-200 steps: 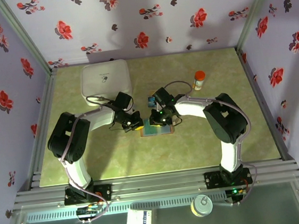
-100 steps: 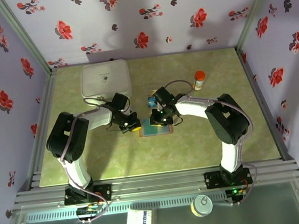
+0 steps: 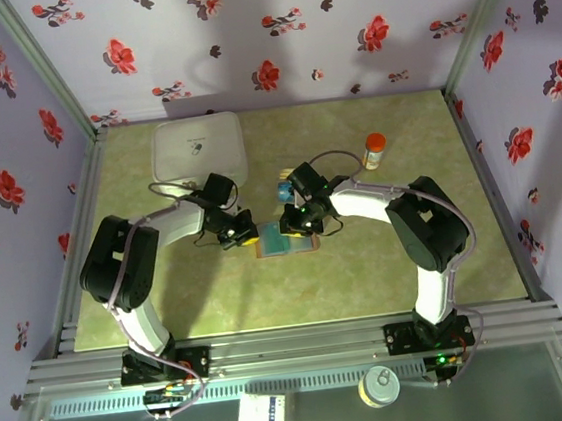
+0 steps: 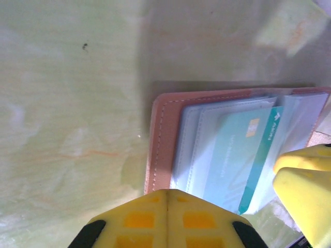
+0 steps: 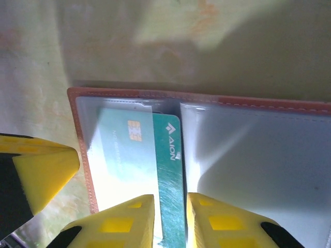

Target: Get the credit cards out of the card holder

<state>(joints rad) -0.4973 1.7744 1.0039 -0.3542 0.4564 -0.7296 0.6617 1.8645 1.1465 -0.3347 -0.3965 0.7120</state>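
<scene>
Card holder (image 3: 289, 242) lying open on the counter (image 3: 419, 276), a teal credit card (image 5: 169, 160) part-way out of one pocket. Left fingers (image 4: 129, 217), together, sit at the holder's outer border. Right fingers (image 5: 124, 217) are nearly together astride the card (grip cannot be told). Draw the card straight along its pocket, with the holder pinned.

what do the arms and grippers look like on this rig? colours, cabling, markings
The left arm and right arm both have white links with bulky black joints; a thin dark cable loops near each wrist. The left gripper and right gripper have yellow fingers with square recesses, on black bodies. Green lights glow at the right wrist. No lettering is readable.
</scene>
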